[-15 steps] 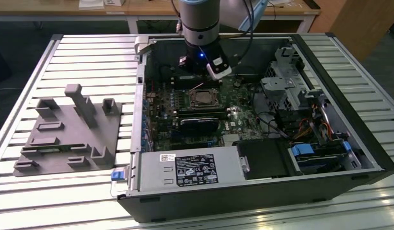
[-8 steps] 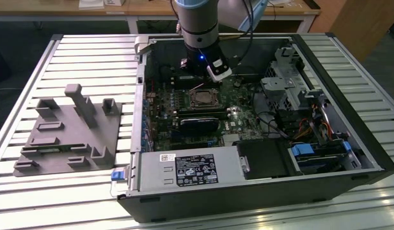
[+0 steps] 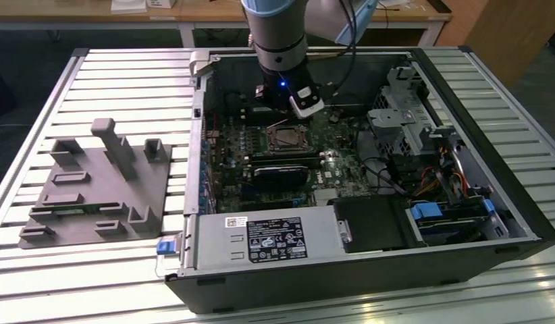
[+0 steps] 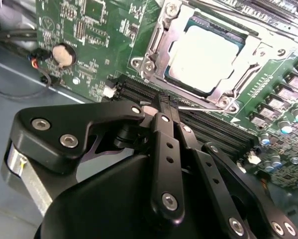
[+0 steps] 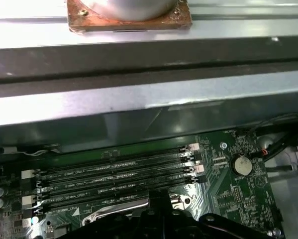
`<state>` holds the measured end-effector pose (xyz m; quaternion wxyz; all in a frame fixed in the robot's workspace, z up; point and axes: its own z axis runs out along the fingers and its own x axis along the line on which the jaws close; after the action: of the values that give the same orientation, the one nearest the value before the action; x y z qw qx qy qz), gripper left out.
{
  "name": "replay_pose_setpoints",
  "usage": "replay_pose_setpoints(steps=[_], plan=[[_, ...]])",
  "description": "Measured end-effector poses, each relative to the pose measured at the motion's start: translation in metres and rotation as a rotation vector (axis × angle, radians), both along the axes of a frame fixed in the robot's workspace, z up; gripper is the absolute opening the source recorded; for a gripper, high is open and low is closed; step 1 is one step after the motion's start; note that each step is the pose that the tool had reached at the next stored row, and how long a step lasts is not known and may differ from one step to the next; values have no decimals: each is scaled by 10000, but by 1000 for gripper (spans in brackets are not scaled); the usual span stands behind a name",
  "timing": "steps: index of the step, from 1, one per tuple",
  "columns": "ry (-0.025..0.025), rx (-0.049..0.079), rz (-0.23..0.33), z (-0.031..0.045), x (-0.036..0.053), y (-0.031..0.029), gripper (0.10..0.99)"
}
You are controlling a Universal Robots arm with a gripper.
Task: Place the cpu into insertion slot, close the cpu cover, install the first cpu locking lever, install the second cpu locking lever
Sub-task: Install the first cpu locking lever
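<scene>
Silvery-grey cpu (image 4: pixel 203 52): seated flat in insertion slot (image 3: pixel 285 139), mid-motherboard (image 3: pixel 259 165), inside open PC case (image 3: pixel 480 145). Cpu cover (image 4: pixel 161 37) down over it, chip face showing thru the square window.

Gripper (image 4: pixel 167 102): low over a bank of black memory slots (image 4: pixel 213 132), just beside insertion slot's edge. Fingertips (image 4: pixel 162 102) pressed together w/ hardly a gap.

Thin silvery rod (image 4: pixel 203 106) along that slot edge, right at the tips. Not pinched betw. them.

Coin cell (image 4: pixel 63 54) well apart from slot, near board's edge.

Exterior view: arm upright over the board. Grey moulded fixture (image 3: pixel 97 182) on slatted table (image 3: pixel 124 67), to exterior view's left of case. PSU (image 3: pixel 259 239) at case's near end.
</scene>
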<state>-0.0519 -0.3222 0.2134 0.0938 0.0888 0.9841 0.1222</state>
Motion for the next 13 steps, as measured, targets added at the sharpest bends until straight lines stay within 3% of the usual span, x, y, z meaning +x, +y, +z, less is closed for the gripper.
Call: replay_pose_setpoints(steps=[8, 13], plan=[[-8, -4, -651, -40, -65, 9, 106], [-9, -1, -910, -58, -87, 47, 106]])
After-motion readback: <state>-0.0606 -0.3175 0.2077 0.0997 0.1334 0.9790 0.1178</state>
